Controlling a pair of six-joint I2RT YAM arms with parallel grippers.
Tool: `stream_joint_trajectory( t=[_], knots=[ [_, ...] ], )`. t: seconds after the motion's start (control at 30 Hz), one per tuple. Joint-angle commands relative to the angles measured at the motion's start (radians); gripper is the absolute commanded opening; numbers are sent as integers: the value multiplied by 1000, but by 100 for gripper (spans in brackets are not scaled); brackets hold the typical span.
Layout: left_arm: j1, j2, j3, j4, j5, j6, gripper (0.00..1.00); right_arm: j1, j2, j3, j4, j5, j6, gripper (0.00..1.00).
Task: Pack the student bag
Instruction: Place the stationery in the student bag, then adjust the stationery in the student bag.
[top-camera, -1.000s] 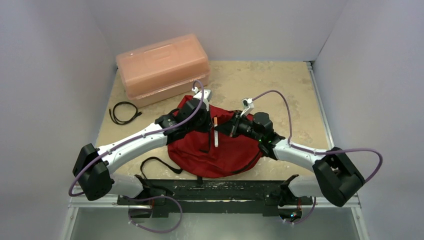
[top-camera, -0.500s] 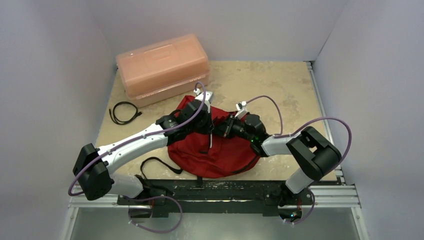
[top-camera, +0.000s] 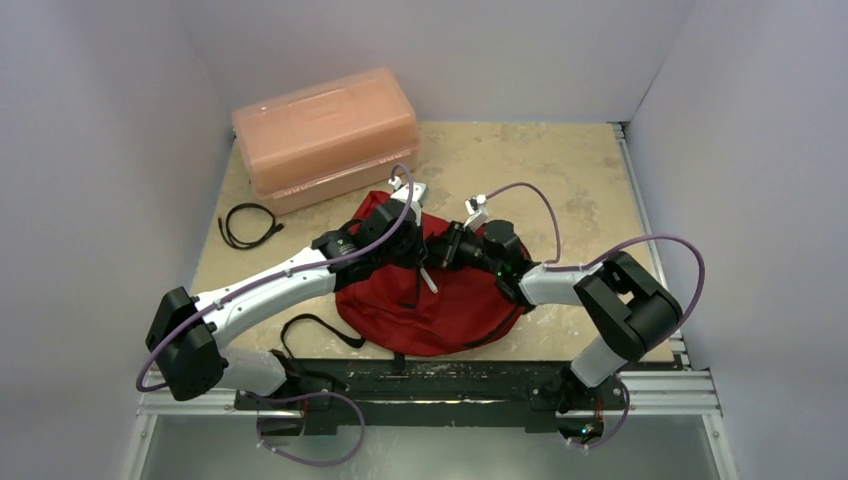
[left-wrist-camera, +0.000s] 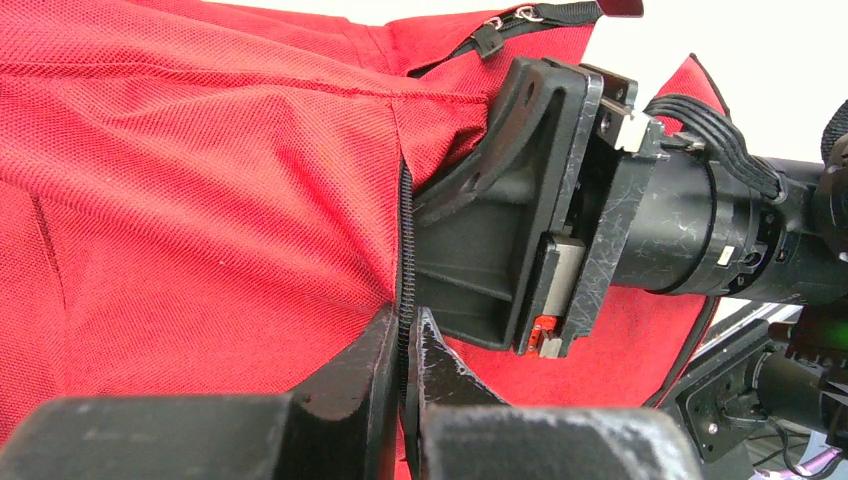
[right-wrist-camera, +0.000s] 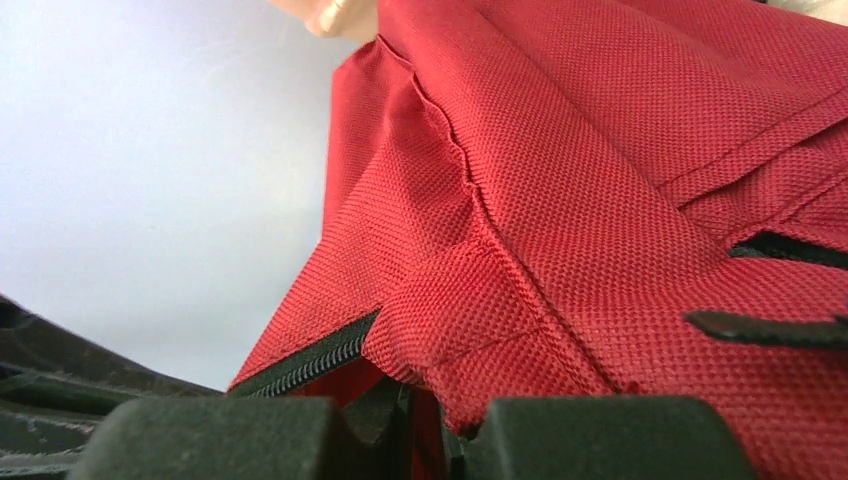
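The student bag, dark red fabric with black zippers, lies in the middle of the table between both arms. My left gripper is shut on the black zipper edge of the bag's opening and holds it up. My right gripper reaches into that opening from the right. Its fingertips sit under a red fabric flap, so their gap does not show. A thin white pen-like stick pokes out slanted just below the two grippers. Whether the right gripper grips it is hidden.
A translucent orange-pink plastic box stands at the back left, close behind the bag. A coiled black cable lies left of the bag. The bag's black strap trails toward the near rail. Walls close in on both sides.
The right arm folded and pushed its gripper left, up to the bag's held-open edge. The white stick dropped from upright above the bag to a slant, mostly hidden. The left gripper stayed put.
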Motion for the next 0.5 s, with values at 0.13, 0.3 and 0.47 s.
stream_joint_trajectory(
  t=[0.13, 0.3, 0.47],
  knots=[
    [-11, -43, 36, 6, 20, 14, 0, 1, -192, 56, -404, 56, -278, 27],
    [-12, -34, 34, 17, 28, 16, 0, 4, -287, 21, -526, 64, -420, 43],
    [-12, -29, 37, 26, 37, 10, 0, 51, -273, -17, -494, 54, -491, 45]
  ],
)
